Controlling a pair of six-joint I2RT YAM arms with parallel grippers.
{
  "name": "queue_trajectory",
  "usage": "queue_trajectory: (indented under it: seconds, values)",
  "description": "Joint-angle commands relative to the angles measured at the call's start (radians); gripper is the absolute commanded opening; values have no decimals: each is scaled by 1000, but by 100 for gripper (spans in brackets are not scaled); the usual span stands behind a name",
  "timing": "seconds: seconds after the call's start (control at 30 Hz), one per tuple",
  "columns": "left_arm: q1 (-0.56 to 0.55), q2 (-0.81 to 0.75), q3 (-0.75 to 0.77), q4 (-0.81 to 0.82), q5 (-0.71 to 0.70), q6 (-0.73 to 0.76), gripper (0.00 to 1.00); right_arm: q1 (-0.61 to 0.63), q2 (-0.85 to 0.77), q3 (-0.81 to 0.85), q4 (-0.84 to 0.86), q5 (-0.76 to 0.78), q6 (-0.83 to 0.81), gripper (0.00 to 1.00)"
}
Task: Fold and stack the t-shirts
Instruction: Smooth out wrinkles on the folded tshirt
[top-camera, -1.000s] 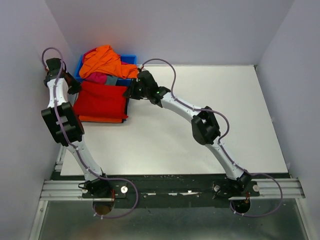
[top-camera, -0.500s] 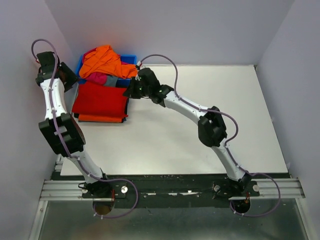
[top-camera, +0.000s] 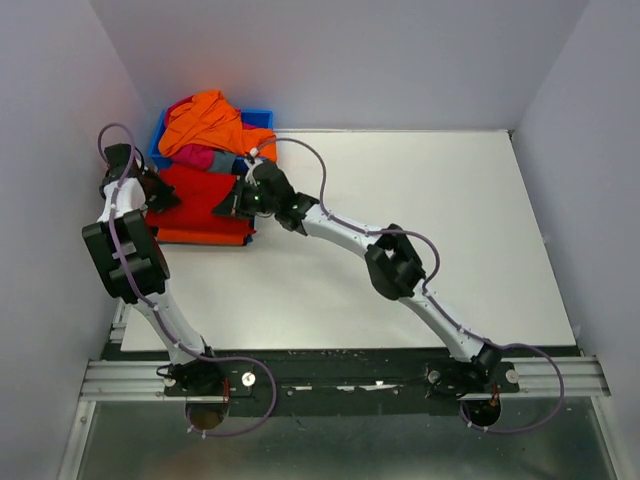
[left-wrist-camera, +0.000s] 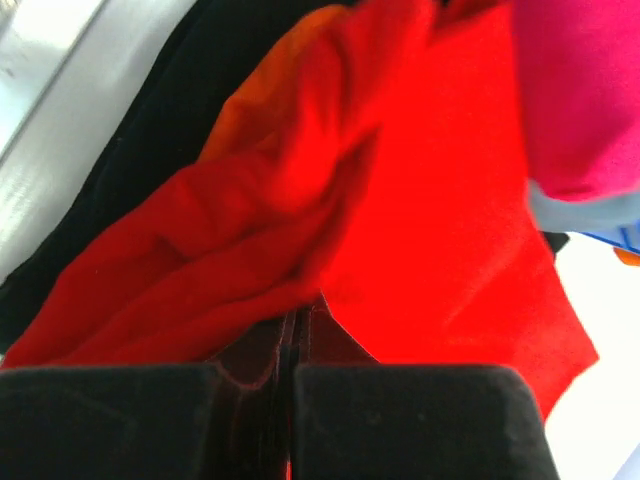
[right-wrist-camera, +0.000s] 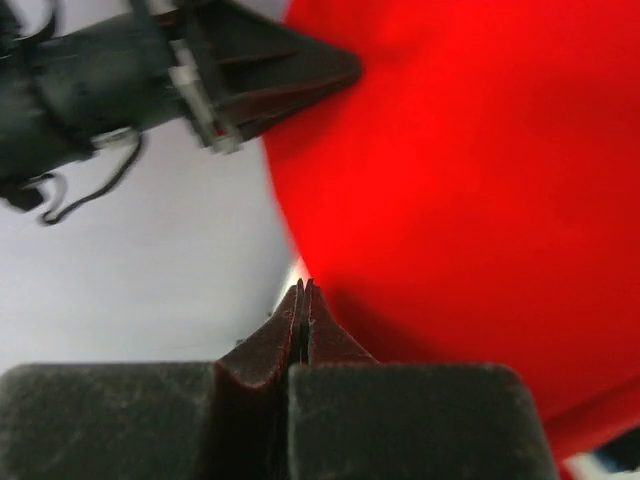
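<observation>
Showing the far left corner of the tabletop (top-camera: 420, 210): a red shirt (top-camera: 205, 200) lies folded flat there, resting on an orange shirt (top-camera: 200, 238) whose near edge shows beneath it. Just behind the pair stands a blue bin (top-camera: 262, 116), heaped with a second orange shirt (top-camera: 205, 120). A pink shirt (top-camera: 195, 156) and a grey shirt (top-camera: 226, 161) hang over the bin's near rim and touch the red shirt's far edge.

The left hand (left-wrist-camera: 295, 322) sits at the red shirt's left edge. Its fingers are pressed together, their tips against bunched red cloth. Whether any fold is caught between them cannot be told.

The right hand (right-wrist-camera: 302, 292) sits at the red shirt's right edge. Its fingers are likewise closed, with their tips over the cloth, well in from that edge. No cloth is seen between them. In the right wrist view the left hand appears across the red shirt, well apart from the right.
</observation>
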Motion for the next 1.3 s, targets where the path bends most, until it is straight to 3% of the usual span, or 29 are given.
queue_trajectory:
  seconds: [0.0, 0.2, 0.53, 0.73, 0.83, 0.93, 1.13, 1.27]
  values:
    - [5, 63, -14, 76, 29, -12, 0, -30, 141, 19, 69, -2, 197, 1]
    - [15, 112, -17, 85, 37, -6, 0, -56, 178, 14, 78, -28, 297, 1]
    - [22, -72, 32, 36, 17, 2, 0, -61, -67, -142, 75, -102, 68, 1]
    - [-43, -173, -61, 102, 57, -67, 0, -67, -415, -563, 227, -33, -91, 1]
    - [-59, -178, -143, 244, 128, -188, 0, -79, -546, -737, 307, -20, -112, 1]
    - [-79, -132, -154, 337, 164, -260, 0, -94, -649, -864, 345, -19, -121, 1]
    - [-85, -11, -151, 400, 80, -282, 0, -127, -819, -1085, 406, -13, -135, 1]
    - [-85, 92, -100, 383, 112, -276, 0, -154, -908, -1210, 410, -7, -154, 1]
